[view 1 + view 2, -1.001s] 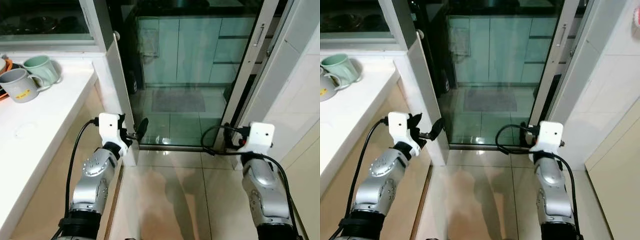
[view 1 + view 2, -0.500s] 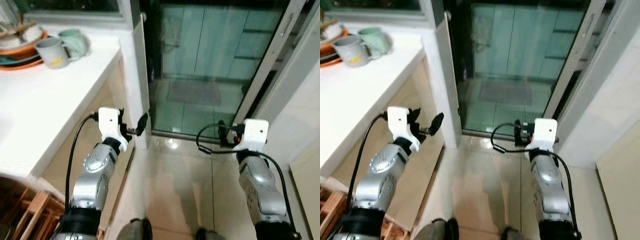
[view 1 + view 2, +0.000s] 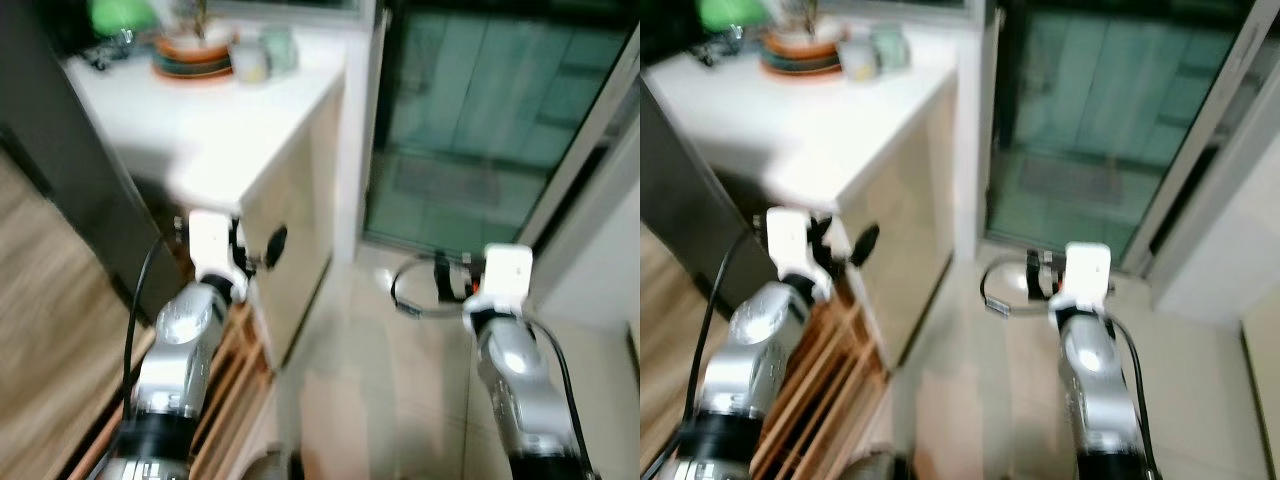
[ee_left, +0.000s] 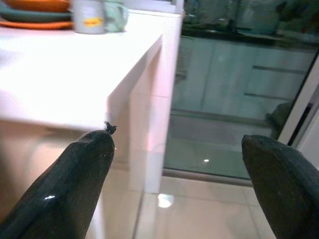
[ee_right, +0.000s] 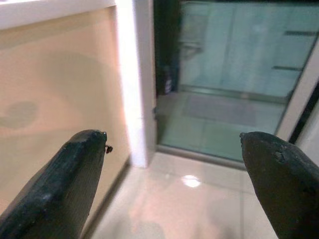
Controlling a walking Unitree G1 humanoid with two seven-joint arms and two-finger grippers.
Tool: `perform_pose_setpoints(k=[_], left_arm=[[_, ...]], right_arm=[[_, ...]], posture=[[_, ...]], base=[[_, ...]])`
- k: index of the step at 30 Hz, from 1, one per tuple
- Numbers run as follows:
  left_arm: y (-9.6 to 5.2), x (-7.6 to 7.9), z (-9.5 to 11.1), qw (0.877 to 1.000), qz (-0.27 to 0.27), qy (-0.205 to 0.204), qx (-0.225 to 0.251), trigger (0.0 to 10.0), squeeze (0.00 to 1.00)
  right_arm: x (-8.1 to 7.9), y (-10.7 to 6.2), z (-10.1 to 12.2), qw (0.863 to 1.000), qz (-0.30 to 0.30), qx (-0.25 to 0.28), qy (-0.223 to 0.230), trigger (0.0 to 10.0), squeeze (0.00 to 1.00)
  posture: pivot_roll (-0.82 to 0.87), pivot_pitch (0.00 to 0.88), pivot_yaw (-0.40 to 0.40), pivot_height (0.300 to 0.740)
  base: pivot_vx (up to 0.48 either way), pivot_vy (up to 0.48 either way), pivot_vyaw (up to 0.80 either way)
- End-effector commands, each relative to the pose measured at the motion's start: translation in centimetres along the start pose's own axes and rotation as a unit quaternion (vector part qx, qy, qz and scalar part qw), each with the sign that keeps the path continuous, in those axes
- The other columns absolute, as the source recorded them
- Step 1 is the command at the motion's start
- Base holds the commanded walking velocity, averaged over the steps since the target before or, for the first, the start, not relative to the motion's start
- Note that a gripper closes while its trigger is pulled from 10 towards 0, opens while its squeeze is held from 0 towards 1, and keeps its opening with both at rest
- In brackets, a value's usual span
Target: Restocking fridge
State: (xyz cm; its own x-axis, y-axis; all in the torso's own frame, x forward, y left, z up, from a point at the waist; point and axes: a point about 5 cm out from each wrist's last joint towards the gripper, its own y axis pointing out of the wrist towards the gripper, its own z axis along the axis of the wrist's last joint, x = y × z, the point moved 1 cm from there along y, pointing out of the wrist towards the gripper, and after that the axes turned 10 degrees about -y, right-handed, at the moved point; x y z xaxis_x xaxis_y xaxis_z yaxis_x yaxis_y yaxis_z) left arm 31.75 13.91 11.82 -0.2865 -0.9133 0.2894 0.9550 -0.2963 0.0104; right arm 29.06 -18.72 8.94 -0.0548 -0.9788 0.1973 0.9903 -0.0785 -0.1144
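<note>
Left wrist view: the jaws of the left gripper (image 4: 182, 184) are spread wide, held before the white counter (image 4: 75, 74), where a grey mug (image 4: 89, 16) is seen. The jaws of the right gripper (image 5: 174, 189) are spread too, above the tiled floor (image 5: 199, 209). A fridge cannot be made out.

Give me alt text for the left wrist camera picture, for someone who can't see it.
Two black fingers of the left gripper, spread wide apart and holding nothing, frame a white counter beside a glass sliding door. A grey mug and orange dishes sit at the counter's far end; glossy floor tiles lie below.
</note>
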Motion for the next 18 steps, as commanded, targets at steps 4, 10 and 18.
perform_pose_setpoints(k=[4, 10, 18], left_arm=[[-0.08, 0.42, -0.10, 1.000, -0.007, 0.003, -0.002, 10.0, 0.00], [-0.07, 0.42, -0.09, 1.000, -0.009, 0.001, -0.003, 10.0, 0.00], [-0.06, 0.46, -0.19, 1.000, -0.014, 0.000, -0.007, 10.0, 0.00]], right_arm=[[0.10, -0.15, -0.31, 1.000, -0.001, -0.006, -0.002, 10.0, 0.00], [0.14, -0.18, -0.48, 1.000, -0.004, -0.010, -0.004, 10.0, 0.00], [0.28, -0.18, -0.62, 1.000, -0.007, -0.012, -0.006, 10.0, 0.00]], posture=[[-0.13, 0.000, 0.081, 0.740], [-0.13, 0.000, 0.082, 0.740], [-0.13, 0.000, 0.084, 0.740]], base=[[-0.376, 0.000, 0.00], [-0.374, 0.000, 0.00], [-0.368, 0.000, 0.00]])
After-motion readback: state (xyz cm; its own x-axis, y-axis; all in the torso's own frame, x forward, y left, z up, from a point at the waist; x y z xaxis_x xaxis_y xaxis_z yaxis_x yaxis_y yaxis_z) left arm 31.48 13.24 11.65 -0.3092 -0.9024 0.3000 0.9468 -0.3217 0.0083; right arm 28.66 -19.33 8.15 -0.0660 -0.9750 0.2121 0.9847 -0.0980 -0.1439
